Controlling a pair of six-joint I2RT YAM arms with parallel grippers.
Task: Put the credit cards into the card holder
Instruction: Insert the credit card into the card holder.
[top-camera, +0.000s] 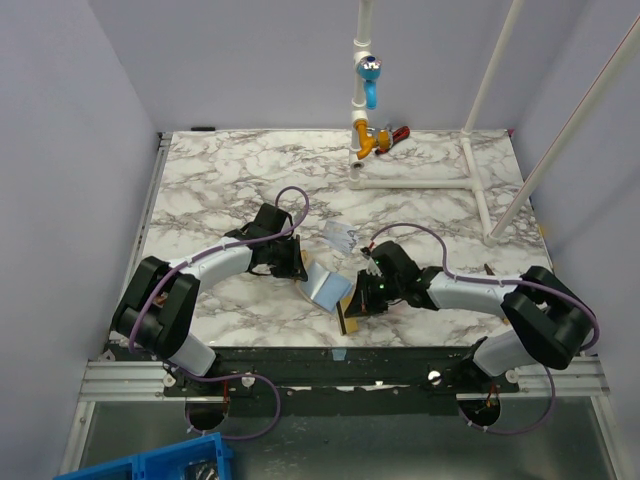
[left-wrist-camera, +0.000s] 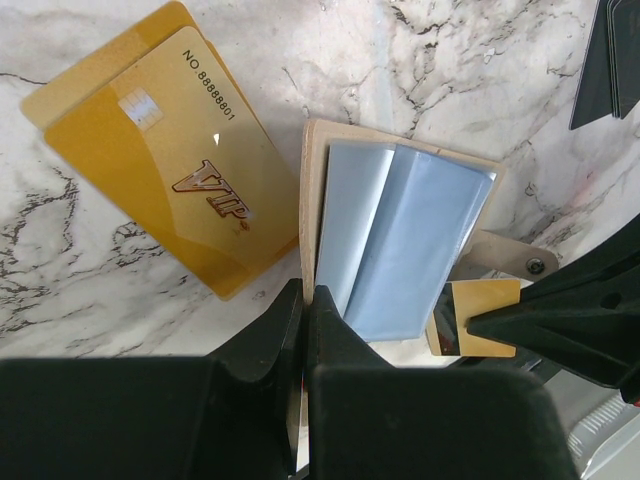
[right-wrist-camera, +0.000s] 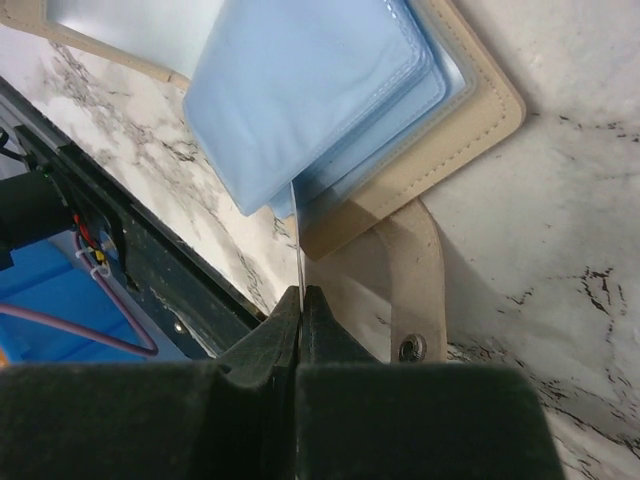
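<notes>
The card holder (left-wrist-camera: 400, 240) lies open on the marble, beige outside with light-blue sleeves (right-wrist-camera: 310, 90) fanned up. My left gripper (left-wrist-camera: 306, 295) is shut on its beige left edge. My right gripper (right-wrist-camera: 301, 292) is shut on a gold credit card with a dark stripe (left-wrist-camera: 478, 320). In the right wrist view that card is edge-on, its tip at the sleeves just above the snap tab (right-wrist-camera: 412, 290). Two gold VIP cards (left-wrist-camera: 170, 150) lie overlapped left of the holder. Fanned black cards lie just behind the holder (top-camera: 325, 285).
A white pipe frame (top-camera: 470, 180) with blue and orange fittings (top-camera: 368, 90) stands at the back of the table. The table's front edge and metal rail (top-camera: 340, 375) run close below both grippers. A blue bin (top-camera: 160, 462) sits below the table at the left.
</notes>
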